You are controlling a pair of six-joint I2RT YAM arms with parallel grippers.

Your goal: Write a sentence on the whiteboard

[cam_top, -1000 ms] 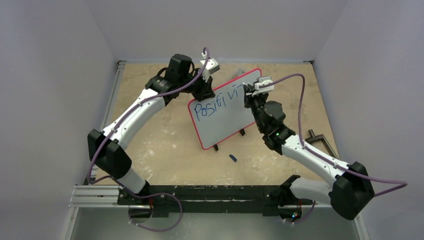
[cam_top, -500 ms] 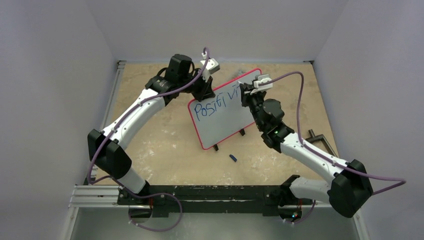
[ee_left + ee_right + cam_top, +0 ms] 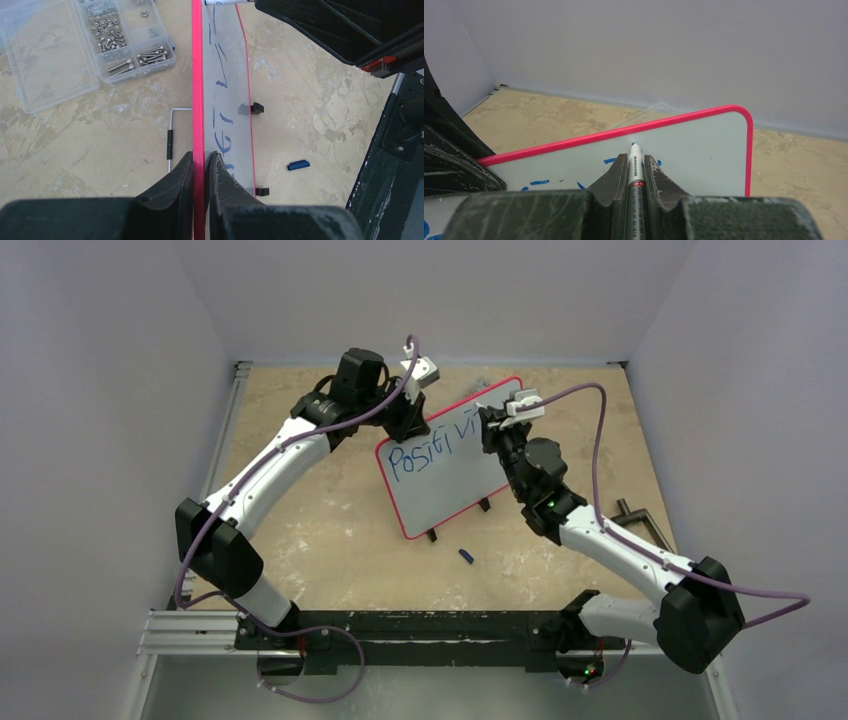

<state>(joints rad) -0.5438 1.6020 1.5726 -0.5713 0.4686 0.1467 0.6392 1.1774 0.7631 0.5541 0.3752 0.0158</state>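
So here's where things stood on my end. The whiteboard (image 3: 450, 465) was propped up on its two black clip feet (image 3: 256, 108) around mid-table, toward the far side, leaning back and sitting between the two arms. It had blue writing across the upper part, something like "Positi" plus a few more strokes.

The left gripper (image 3: 199, 157) was pinched down tight on the board's red frame at its upper left corner, one finger on each side of the rim. The right gripper (image 3: 635, 160) was clamped on a marker (image 3: 635, 172), which poked out past the fingertips with its tip right up near the board's top edge, just past the last blue marks. I honestly couldn't tell from the wrist cam whether the tip was actually touching the surface.

Other stuff on the table (image 3: 330, 530): the blue marker cap (image 3: 465, 556) lay in front of the board, and behind it sat a clear parts box full of screws (image 3: 85, 45) and the board's wire support leg.
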